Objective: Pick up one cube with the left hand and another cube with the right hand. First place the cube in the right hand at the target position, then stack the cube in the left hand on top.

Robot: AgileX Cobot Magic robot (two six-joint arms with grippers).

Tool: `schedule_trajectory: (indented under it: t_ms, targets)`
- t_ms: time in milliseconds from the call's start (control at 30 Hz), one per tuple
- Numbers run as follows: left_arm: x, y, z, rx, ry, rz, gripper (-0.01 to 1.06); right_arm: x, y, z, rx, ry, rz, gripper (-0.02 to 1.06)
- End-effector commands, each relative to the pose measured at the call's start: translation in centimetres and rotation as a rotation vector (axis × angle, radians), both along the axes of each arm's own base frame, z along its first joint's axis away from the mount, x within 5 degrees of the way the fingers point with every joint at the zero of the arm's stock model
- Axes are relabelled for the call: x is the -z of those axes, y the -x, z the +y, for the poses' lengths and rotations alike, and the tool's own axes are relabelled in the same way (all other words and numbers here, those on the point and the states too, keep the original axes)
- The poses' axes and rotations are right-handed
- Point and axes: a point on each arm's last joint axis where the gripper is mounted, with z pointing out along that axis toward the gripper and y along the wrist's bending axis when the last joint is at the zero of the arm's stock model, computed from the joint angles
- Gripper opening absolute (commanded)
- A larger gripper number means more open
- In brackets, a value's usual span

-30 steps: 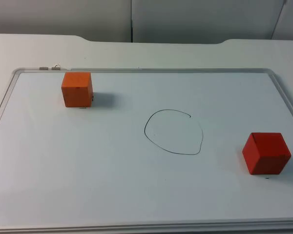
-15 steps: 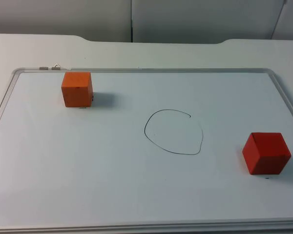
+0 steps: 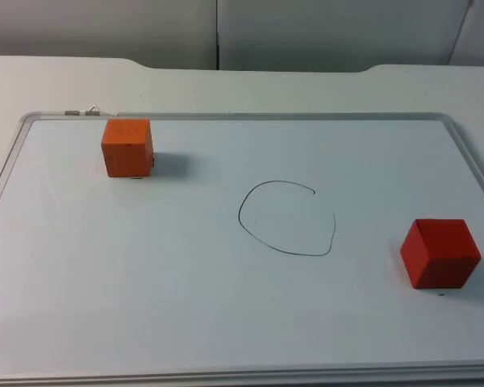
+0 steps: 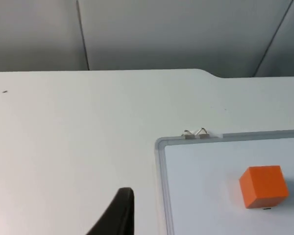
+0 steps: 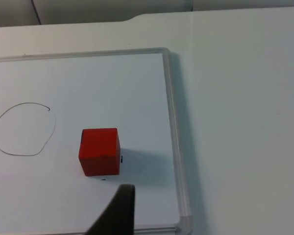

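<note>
Grey partition panels [image 3: 226, 32] close off the far side of a white table [image 3: 250, 89], and on the table lies a whiteboard [image 3: 185, 290] with a pale metal frame. Its near edge shows along the bottom of the top view.

Going from left to right, two small binder clips [image 3: 85, 111] sit on the board's far-left frame. Just near them, on the board, stands an orange cube [image 3: 127, 147], resting flat, with a small dark mark at its base that is too small to make out. A hand-drawn circle [image 3: 287, 218] lies around the middle of the board; its line does not quite close at the far right. One red cube [image 3: 440, 253] stands near the board's right edge, well apart from the circle. So there are two cubes, one circle and two clips.

From the left wrist view, the left gripper [image 4: 118, 215] hangs over bare table beside the board's far-left corner, one black fingertip visible; whether its jaws are spread cannot be told. The right gripper [image 5: 118, 211] hovers over the board just beside the red cube, its jaws equally unreadable.
</note>
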Motion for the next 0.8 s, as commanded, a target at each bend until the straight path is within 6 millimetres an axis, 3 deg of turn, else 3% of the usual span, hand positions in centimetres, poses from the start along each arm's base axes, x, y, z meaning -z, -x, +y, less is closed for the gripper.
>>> schedule_trajectory:
  t_ms: [0, 133, 300, 433, 500, 667, 767]
  targets:
    - [0.1, -1.7, -0.1, 0.016, 0.022, -0.004, 1.05, 0.1, -0.1, 0.0, 0.009, -0.008, -0.005, 1.05]
    - [2.2, -5.1, -1.3, 0.067, 0.018, 0.066, 1.05, 0.1, -0.1, 0.0, 0.013, -0.016, -0.005, 1.05]
    - [4.3, -7.4, -2.9, 0.113, 0.015, 0.104, 1.05, 0.1, -0.1, 0.0, 0.013, -0.016, -0.005, 1.05]
    - [8.5, -10.5, -5.6, 0.165, 0.017, 0.165, 1.05, 0.1, -0.1, 0.0, 0.013, -0.016, -0.005, 1.05]
    - [9.0, -10.8, -5.9, 0.166, 0.021, 0.178, 1.05, 0.1, -0.1, 0.0, 0.013, -0.016, -0.005, 1.05]
    - [13.5, -13.2, -8.4, 0.179, 0.038, 0.238, 1.05, 0.1, -0.1, 0.0, 0.017, -0.013, -0.005, 1.05]
    - [15.0, -14.4, -9.5, 0.191, 0.04, 0.257, 1.05, 0.1, -0.1, 0.0, 0.017, -0.013, -0.005, 1.05]
